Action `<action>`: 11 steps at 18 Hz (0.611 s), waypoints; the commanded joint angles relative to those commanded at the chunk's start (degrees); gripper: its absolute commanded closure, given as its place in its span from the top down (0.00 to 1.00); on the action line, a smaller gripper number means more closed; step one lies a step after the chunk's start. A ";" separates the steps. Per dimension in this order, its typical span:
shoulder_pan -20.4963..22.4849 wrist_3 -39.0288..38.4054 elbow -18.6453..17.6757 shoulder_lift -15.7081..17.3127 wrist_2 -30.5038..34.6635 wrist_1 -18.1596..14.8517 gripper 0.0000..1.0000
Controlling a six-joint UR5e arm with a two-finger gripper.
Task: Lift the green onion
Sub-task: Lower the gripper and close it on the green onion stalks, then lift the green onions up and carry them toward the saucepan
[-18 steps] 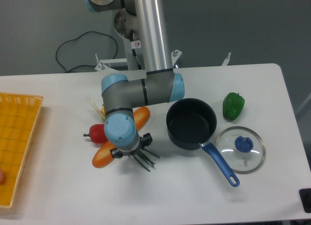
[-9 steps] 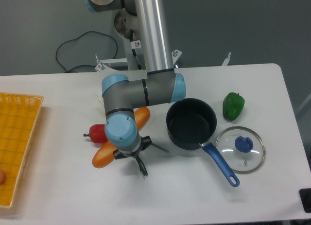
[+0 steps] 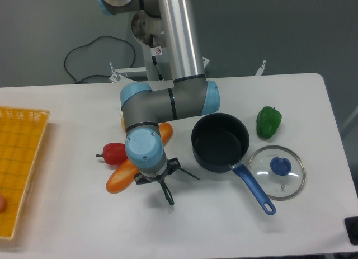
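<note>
The tool (image 3: 159,178) sits low beside the carrot (image 3: 130,169), clenched on the green onion (image 3: 166,190), whose dark stalks fan out beneath it over the desk (image 3: 84,214); a red pepper (image 3: 114,153) lies left, the black pot (image 3: 220,142) right

We have one fixed view, set high in front of the bench (image 3: 67,214), looking down and back toward the arm's base, taking in nearly the whole top from moderate distance.
</note>
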 joint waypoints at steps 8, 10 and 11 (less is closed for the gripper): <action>0.00 8.41 6.24 2.02 1.49 -3.79 0.00; 0.17 13.16 6.16 3.69 1.41 -3.79 0.00; 0.44 15.36 6.16 4.22 1.41 -3.70 0.00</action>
